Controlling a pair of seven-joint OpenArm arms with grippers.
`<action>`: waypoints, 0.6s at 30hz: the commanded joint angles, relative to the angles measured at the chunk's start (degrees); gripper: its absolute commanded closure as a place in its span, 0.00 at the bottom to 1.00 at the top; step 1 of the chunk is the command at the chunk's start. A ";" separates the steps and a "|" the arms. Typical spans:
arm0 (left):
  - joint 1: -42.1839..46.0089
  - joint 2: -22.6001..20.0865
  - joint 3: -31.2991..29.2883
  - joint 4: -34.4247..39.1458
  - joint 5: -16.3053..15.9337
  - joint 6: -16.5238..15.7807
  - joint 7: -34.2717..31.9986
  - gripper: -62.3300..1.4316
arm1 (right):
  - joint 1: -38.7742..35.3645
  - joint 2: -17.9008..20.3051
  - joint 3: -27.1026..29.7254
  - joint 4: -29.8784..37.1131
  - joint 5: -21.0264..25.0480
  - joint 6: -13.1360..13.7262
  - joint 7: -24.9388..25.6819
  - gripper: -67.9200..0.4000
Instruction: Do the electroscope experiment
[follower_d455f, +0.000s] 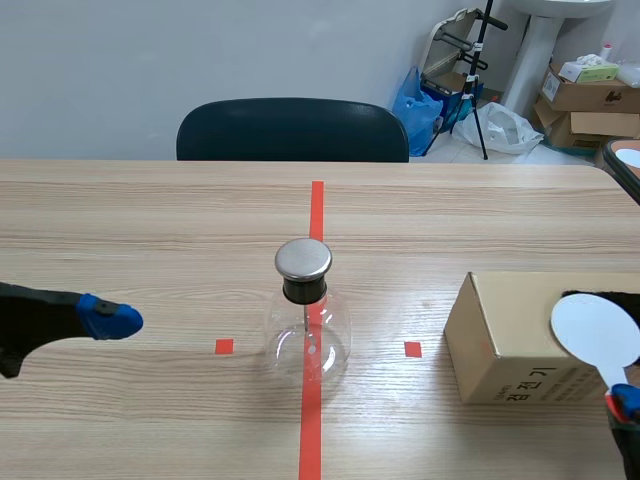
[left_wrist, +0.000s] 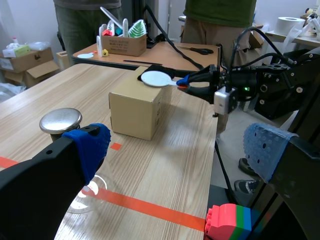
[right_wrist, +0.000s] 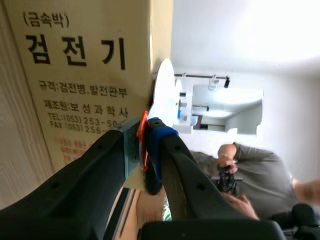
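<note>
You have one electroscope flask (follower_d455f: 308, 320) at the middle of the tabletop (follower_d455f: 150, 230), one cardboard box (follower_d455f: 500, 345) to its right, your left hand (left_wrist: 177, 147) spread at the left, and your right hand (right_wrist: 145, 137) pinching one white disc paddle (follower_d455f: 595, 332) above that box.

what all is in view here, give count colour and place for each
flask: one, clear glass with a silver cap, middle of the table on the red tape line
box: one, brown cardboard with printed lettering, on the table near the right arm
paddle: one, white disc on a red handle, held over the box
table: one, light wood, under all of it
chair: one, black, behind the table's far edge
stacked boxes: a few, brown, on the floor at the far right
left gripper: one, black with blue pads, open, beside the flask, not touching it
right gripper: one, black with blue pads, shut on the paddle's handle
</note>
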 joint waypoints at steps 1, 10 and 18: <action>-0.15 -0.02 -0.59 0.96 -0.42 -0.15 -0.79 0.08 | -0.33 0.11 0.55 0.79 1.20 -3.08 -8.83 0.97; -0.15 -0.02 -1.25 0.96 -0.39 -0.17 -0.79 0.08 | -0.92 0.90 1.11 0.79 1.53 -3.08 -1.79 0.97; -0.15 -0.02 -1.25 0.90 -0.39 -0.13 -0.33 0.08 | -0.74 1.51 2.47 0.79 1.88 -3.08 7.21 0.97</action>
